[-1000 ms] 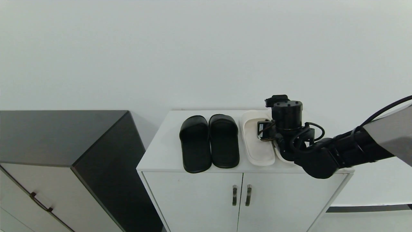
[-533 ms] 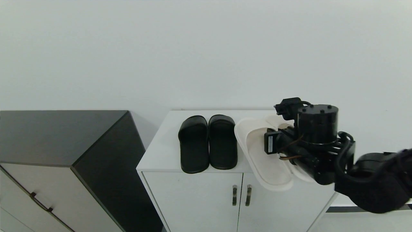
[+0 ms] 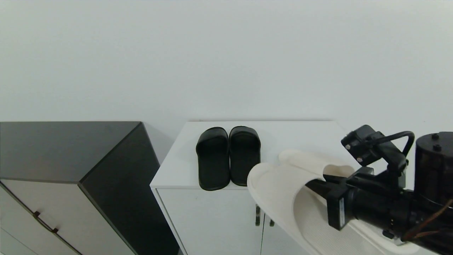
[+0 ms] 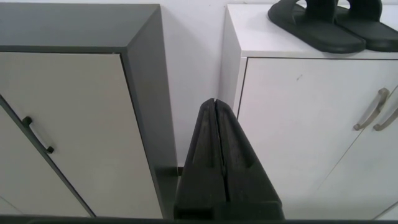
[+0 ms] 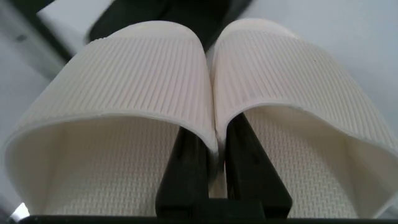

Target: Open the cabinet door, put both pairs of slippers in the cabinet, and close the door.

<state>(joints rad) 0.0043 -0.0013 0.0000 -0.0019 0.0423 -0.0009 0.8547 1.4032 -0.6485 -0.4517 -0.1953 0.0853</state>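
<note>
My right gripper (image 5: pixel 214 148) pinches both white slippers (image 3: pixel 283 187) by their straps, in the air in front of the cabinet (image 3: pixel 212 219). Its doors are shut. I should hold tight and level while my left gripper (image 4: pixel 216 124), pressed together, goes for a handle (image 4: pixel 367 109).

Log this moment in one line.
right gripper: shut on white slippers, in air | black slippers: on white cabinet | cabinet doors: closed | left gripper: shut

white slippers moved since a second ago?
Yes. The white slippers, clamped in the right gripper, have left the top of the white cabinet, coming up and forward past its front edge; the black slippers stayed put.
</note>
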